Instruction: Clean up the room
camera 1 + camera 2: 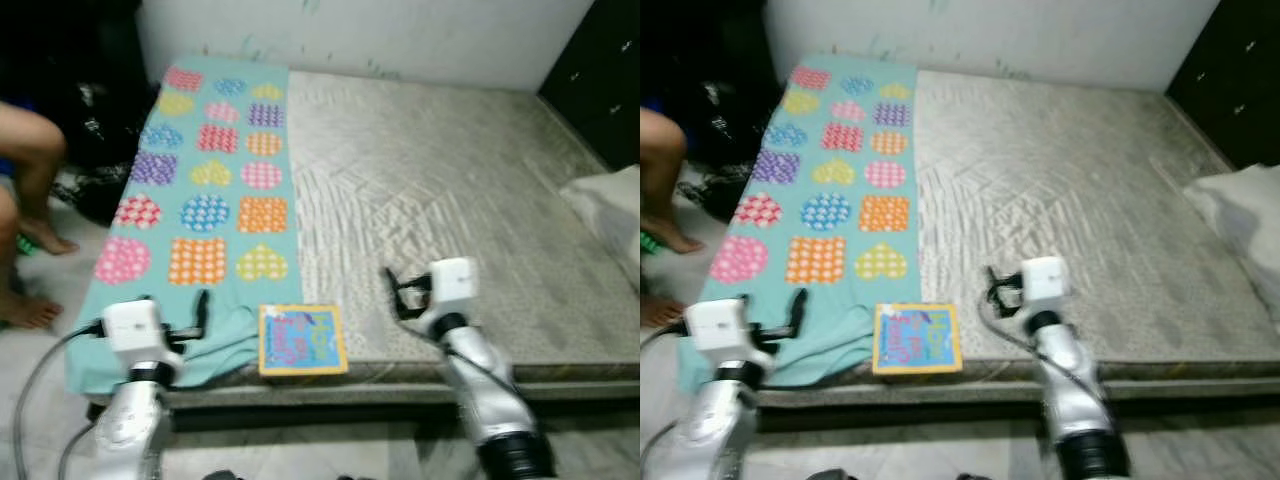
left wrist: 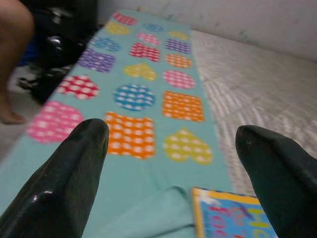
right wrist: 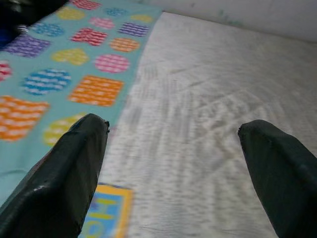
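Tidying looks barely begun, as far as I can judge: the bare grey mattress [image 1: 450,200] fills the middle of the frame, the teal blanket [image 1: 215,190] with its dotted hearts and squares lies spread down the left side and sags rumpled over the near edge at lower left, and a bright picture book [image 1: 302,340] sits flat at the near edge, bottom centre, its left side overlapping the blanket's folds. Nothing is in either pincer, so the book and the blanket both seem left to deal with, along with a pale pillow [image 1: 610,200] at the right edge of the frame. A person's bare legs [image 1: 30,180] show at the far left, beside the bed. Both silver arms are raised forward from the bottom of the frame, elbows low and wrists bent toward the bed. The left pincer [image 1: 200,305] hovers over the rumpled blanket just left of the book, its two black fingers [image 2: 64,173] wide apart in its wrist view. The right pincer [image 1: 395,290] hangs over bare mattress to the right of the book, likewise spread, touching nothing. My guess is the book is the nearest thing to collect.
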Robot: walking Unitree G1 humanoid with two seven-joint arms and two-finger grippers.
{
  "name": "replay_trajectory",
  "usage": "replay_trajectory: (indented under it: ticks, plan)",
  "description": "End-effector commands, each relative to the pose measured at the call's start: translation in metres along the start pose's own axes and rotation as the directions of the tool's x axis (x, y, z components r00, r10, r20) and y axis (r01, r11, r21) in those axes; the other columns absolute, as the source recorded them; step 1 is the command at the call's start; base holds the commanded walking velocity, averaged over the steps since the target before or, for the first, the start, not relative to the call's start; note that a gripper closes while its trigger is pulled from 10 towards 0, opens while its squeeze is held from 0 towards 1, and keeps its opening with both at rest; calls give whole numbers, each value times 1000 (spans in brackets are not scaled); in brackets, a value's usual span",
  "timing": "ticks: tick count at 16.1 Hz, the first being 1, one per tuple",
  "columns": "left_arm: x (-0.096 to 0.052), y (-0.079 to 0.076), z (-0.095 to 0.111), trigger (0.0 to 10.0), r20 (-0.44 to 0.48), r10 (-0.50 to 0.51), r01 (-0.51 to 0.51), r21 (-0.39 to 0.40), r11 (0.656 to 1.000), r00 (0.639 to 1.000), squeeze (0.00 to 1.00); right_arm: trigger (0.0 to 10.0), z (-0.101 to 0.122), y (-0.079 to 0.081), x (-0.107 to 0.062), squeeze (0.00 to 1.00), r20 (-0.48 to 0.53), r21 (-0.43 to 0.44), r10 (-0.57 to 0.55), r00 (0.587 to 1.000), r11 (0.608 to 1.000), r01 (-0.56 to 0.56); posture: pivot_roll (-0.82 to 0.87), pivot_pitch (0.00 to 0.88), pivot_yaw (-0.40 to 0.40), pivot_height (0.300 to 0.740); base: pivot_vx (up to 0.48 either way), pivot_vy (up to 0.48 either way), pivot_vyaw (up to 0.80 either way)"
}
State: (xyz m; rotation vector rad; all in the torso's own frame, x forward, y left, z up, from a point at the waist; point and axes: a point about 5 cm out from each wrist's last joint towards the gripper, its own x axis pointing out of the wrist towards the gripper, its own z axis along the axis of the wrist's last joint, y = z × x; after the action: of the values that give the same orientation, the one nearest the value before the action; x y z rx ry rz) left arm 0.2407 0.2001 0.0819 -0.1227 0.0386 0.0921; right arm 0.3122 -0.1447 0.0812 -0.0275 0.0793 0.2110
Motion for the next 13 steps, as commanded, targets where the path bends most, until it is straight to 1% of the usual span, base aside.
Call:
replay_trajectory:
  ticks: [1, 3, 4, 6, 10, 11, 13]
  plan:
    - [0, -4, 0, 10000, -5, -7, 7, 4, 1000, 1000, 0, 10000, 4, -10, -2, 0, 10, -13, -25, 1000, 1000, 25, 17, 133, -107, 740, 0, 0, 0]
    - [2, -6, -1, 10000, -7, -20, 20, 7, 1000, 1000, 0, 10000, 7, -12, -2, 0, 35, -7, -55, 998, 998, 55, 9, 119, -73, 740, 0, 0, 0]
    - [6, -10, 0, 10000, -9, -44, 44, 8, 999, 999, 0, 10000, 8, -14, -3, 0, 49, 0, -78, 996, 997, 78, 0, 113, -47, 740, 0, 0, 0]
    - [11, -14, 1, 10000, -10, -76, 76, 11, 997, 997, 0, 10000, 9, -14, -4, 0, 62, 6, -100, 993, 995, 100, -11, 106, -21, 740, 0, 0, 0]
    - [23, -20, 5, 10000, -7, -119, 119, 17, 993, 993, 0, 10000, 8, -16, -10, 0, 77, 9, -135, 988, 991, 134, -38, 100, 20, 740, 0, 0, 0]
    - [27, -23, 5, 10000, -9, -140, 140, 21, 990, 990, 0, 10000, 8, -19, -13, 0, 81, 10, -157, 984, 988, 157, -44, 102, 29, 740, 0, 0, 0]
    - [30, -26, 5, 10000, -11, -155, 155, 27, 988, 988, 0, 10000, 8, -21, -15, 0, 83, 9, -169, 982, 986, 168, -56, 105, 36, 740, 0, 0, 0]
